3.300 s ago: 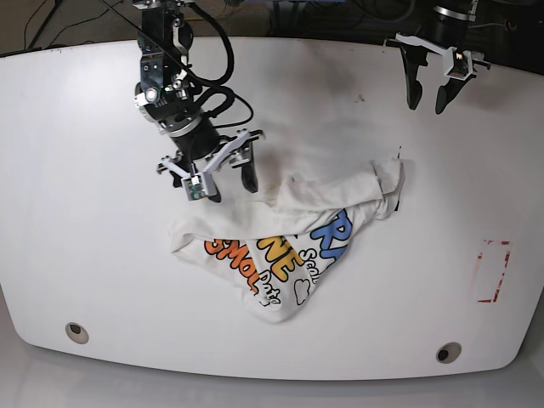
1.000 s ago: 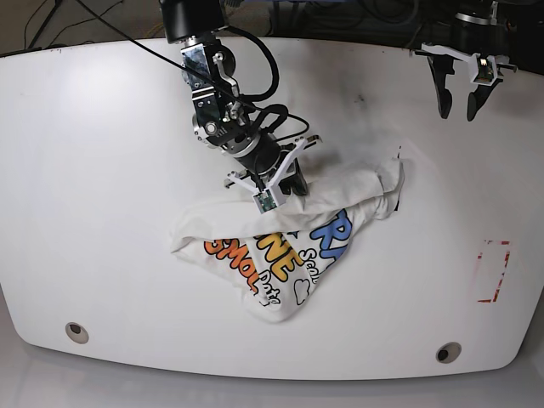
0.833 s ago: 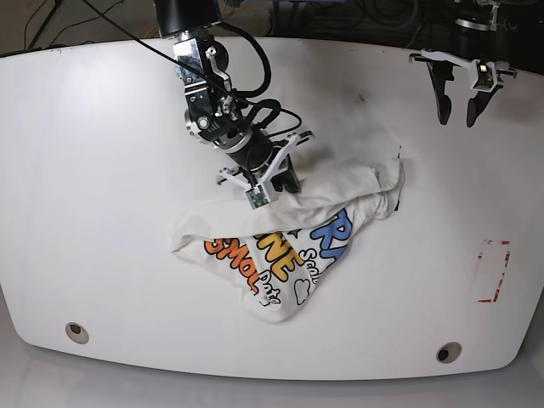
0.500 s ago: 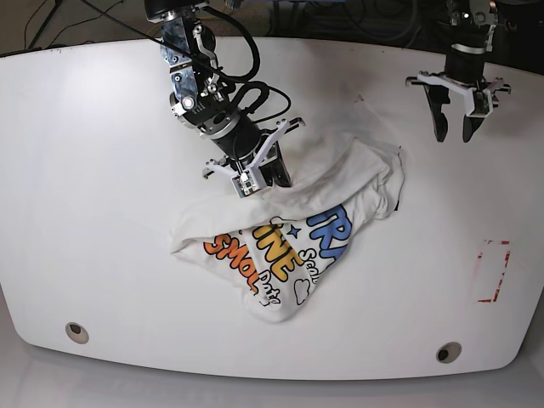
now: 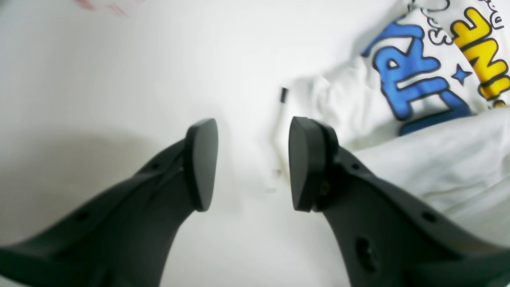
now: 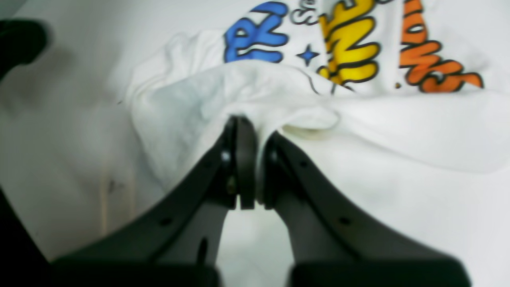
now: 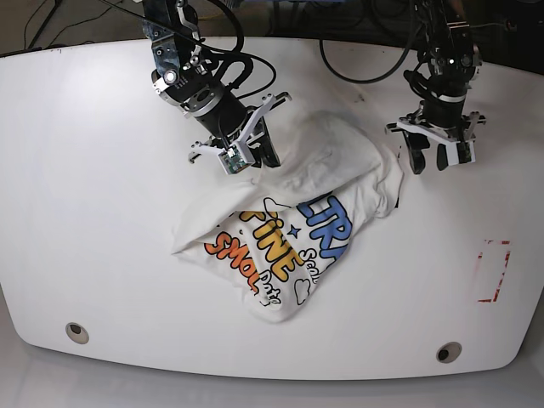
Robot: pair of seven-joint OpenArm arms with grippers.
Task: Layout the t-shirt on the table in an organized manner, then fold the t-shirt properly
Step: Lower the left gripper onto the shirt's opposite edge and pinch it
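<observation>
The white t-shirt [image 7: 297,229] lies crumpled in the middle of the table [image 7: 102,212], its blue, yellow and orange print facing up. My right gripper [image 7: 253,158] is shut on a fold of the shirt's upper edge. In the right wrist view the right gripper [image 6: 250,133] pinches white cloth, with the t-shirt [image 6: 358,99] print beyond it. My left gripper [image 7: 430,161] hangs open just right of the shirt's far right corner. In the left wrist view the left gripper [image 5: 252,159] has only bare table between its fingers, and the t-shirt [image 5: 430,79] lies to its right.
A red dashed rectangle mark [image 7: 493,272] sits near the table's right edge. Two round grommet holes [image 7: 76,331] [image 7: 448,352] lie near the front edge. Cables trail behind both arms at the back of the table.
The right gripper has dragged the pinched fold toward the back left, lifting cloth and uncovering more print. The left gripper has come down and inward to the shirt's right corner.
</observation>
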